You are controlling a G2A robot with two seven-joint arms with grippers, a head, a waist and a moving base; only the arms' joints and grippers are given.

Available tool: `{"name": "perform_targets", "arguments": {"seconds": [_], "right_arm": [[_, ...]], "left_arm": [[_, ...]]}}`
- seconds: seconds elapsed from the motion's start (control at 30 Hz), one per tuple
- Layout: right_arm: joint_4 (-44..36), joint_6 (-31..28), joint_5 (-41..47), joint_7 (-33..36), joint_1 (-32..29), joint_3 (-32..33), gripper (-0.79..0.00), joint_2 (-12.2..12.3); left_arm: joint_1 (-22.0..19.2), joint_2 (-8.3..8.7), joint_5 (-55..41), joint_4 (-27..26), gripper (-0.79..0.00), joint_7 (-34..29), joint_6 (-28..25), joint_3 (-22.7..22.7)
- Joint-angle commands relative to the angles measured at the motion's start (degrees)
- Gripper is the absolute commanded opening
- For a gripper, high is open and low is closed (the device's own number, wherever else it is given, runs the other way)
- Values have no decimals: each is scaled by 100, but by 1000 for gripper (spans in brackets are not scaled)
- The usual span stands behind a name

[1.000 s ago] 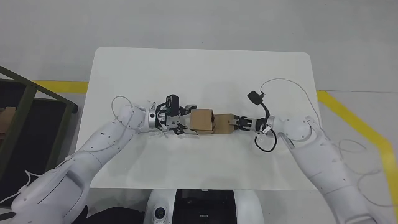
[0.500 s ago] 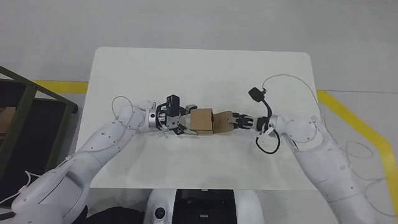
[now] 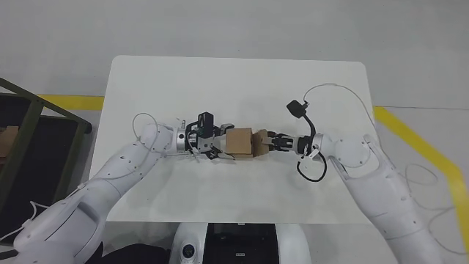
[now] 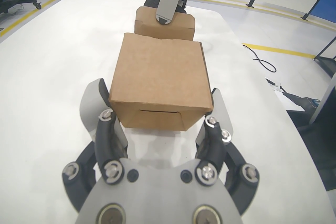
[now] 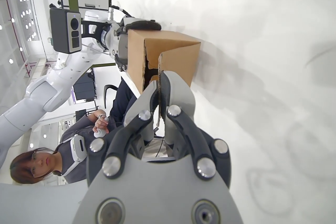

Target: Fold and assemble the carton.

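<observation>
Left gripper (image 4: 157, 95): fingers (image 4: 93, 101) set to about the carton's width, one on each side wall of the carton (image 4: 160, 70), gripping it at the end nearest the wrist. The carton is held above the table (image 4: 47, 83), directly between the fingertips and running straight out ahead of them. The end face just in front of the palm looks closed: panel folded in, tuck slit (image 4: 157, 111) visible across it. Body beyond that is squared up, top panel flat, side creases straight. Past the far end of the body one flap (image 4: 147, 22) stands up, not yet folded over the opening. Right gripper (image 5: 160, 82): jaws drawn almost together, pinching that flap by its edge, cardboard sandwiched between the pads; from this wrist the carton body lies just ahead of the fingertips, with a dark gap between flap and body, so the far end reads as open. Judgement on progress: erecting the body and closing one end appear done, roughly past halfway. Left to do: swing the held flap down over the far opening and tuck it in. Whether the far end's side flaps are already turned in cannot be told.
</observation>
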Motion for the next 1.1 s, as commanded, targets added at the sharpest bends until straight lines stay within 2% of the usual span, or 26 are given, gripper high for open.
{"name": "perform_targets", "arguments": {"seconds": [0.0, 0.17, 0.2, 0.27, 0.3, 0.37, 0.9, 0.97, 1.03, 1.07], "right_arm": [[11, 51, 21, -10, 66, -81, -785, -19], [241, 117, 181, -25, 232, -218, -785, -67], [325, 133, 254, -18, 254, -226, -736, -74], [490, 137, 378, 19, 302, -243, -499, -87], [568, 121, 447, 40, 321, -251, -428, -94], [721, 86, 619, 106, 356, -266, 0, -107], [1591, -376, 1687, 727, 635, -490, 0, -225], [1602, -477, 1741, 767, 659, -539, -49, -242], [1621, -627, 1861, 809, 674, -581, -142, -262], [1646, -687, 1891, 811, 689, -597, -228, -271]], "left_arm": [[1, 1, 3, -19, -139, -21, -10, -4], [4, 4, -3, -35, -135, -48, -6, -26], [6, 4, -7, -29, -135, -56, -11, -31], [7, 5, -5, -23, -132, -70, -29, -34], [8, 5, -12, -15, -132, -75, -44, -35], [9, 4, -15, -12, -135, -82, -46, -38], [13, -1, 23, -22, -135, -68, -48, -49], [16, -1, 29, -31, -135, -64, -51, -48], [19, -3, 36, -43, -139, -66, -46, -45], [18, -3, 42, -46, -135, -69, -49, -44]]}}
